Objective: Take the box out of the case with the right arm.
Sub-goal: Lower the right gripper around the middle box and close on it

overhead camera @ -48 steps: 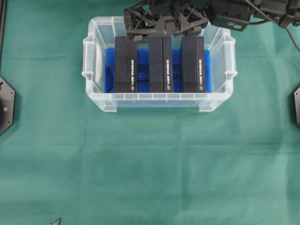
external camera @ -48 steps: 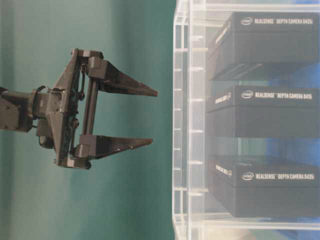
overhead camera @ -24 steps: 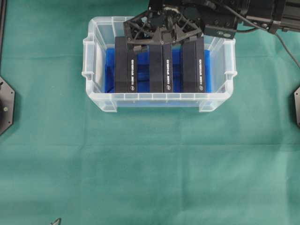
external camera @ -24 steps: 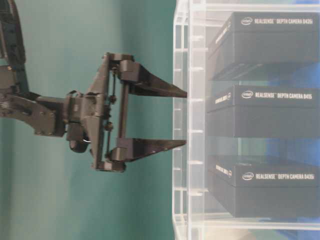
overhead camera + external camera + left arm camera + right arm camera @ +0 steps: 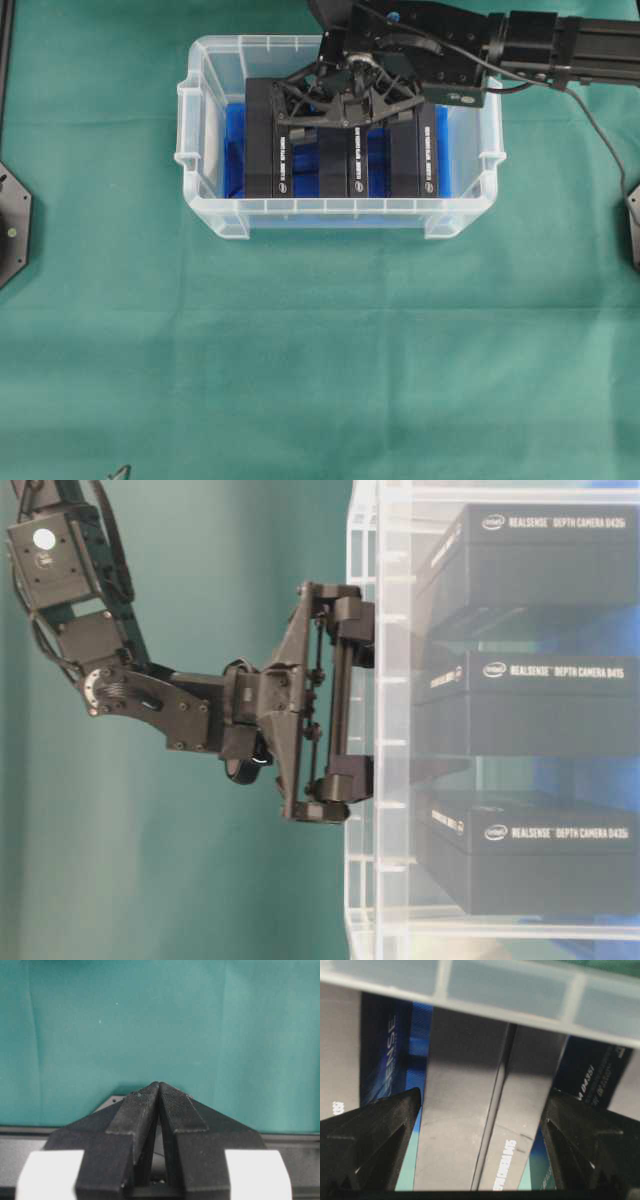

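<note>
The middle box (image 5: 344, 158), a black carton printed "RealSense Depth Camera D415", stands on edge in the case (image 5: 205, 140), between two like cartons: the left box (image 5: 268, 150) and the right box (image 5: 413, 155). All three rest on the case's blue lining (image 5: 233, 150), set apart by narrow gaps where the blue shows through. The case is a clear plastic bin with a ribbed rim, standing on the green cloth (image 5: 320, 350) that covers the counter, toward the far side in the overhead view.

The right gripper (image 5: 346, 108) has dipped inside the case over the middle box, its jaws wide apart. In the right wrist view the two black fingers (image 5: 375, 1130) straddle the middle box, one in the gap on either side, and neither is clearly pressing on the carton. In the table-level view the right gripper's fingertips lie past the case's wall, dimmed by the plastic. The right arm (image 5: 540, 45) reaches in from the right edge of the overhead view.

The left gripper (image 5: 159, 1091) appears only in its own wrist view, jaws together with nothing between them, above bare green cloth.
</note>
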Controlling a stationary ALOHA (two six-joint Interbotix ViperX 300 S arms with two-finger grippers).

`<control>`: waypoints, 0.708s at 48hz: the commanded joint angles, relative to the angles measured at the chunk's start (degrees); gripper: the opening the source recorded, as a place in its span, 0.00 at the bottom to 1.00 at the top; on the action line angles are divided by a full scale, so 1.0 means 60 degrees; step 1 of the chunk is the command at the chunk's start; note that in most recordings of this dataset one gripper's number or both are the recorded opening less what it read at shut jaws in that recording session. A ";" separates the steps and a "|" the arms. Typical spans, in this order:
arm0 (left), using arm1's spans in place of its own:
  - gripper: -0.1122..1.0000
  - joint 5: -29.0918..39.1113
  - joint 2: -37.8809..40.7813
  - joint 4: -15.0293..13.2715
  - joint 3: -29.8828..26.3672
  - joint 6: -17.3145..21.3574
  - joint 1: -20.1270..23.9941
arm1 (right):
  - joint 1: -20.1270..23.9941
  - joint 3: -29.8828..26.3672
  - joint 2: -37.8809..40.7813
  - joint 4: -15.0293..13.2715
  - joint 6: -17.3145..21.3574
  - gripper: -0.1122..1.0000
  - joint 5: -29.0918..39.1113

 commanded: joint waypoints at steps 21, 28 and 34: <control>0.10 -0.0029 0.0015 0.0029 -0.0220 0.0000 -0.0015 | 0.0146 -0.0103 -0.0176 0.0337 0.0161 0.91 -0.0044; 0.10 -0.0029 0.0015 0.0029 -0.0220 0.0000 -0.0015 | 0.0293 -0.0088 -0.0161 0.0352 0.0425 0.91 -0.0029; 0.10 -0.0029 0.0015 0.0029 -0.0220 0.0000 -0.0015 | 0.0410 -0.0088 -0.0161 0.0337 0.0527 0.91 -0.0029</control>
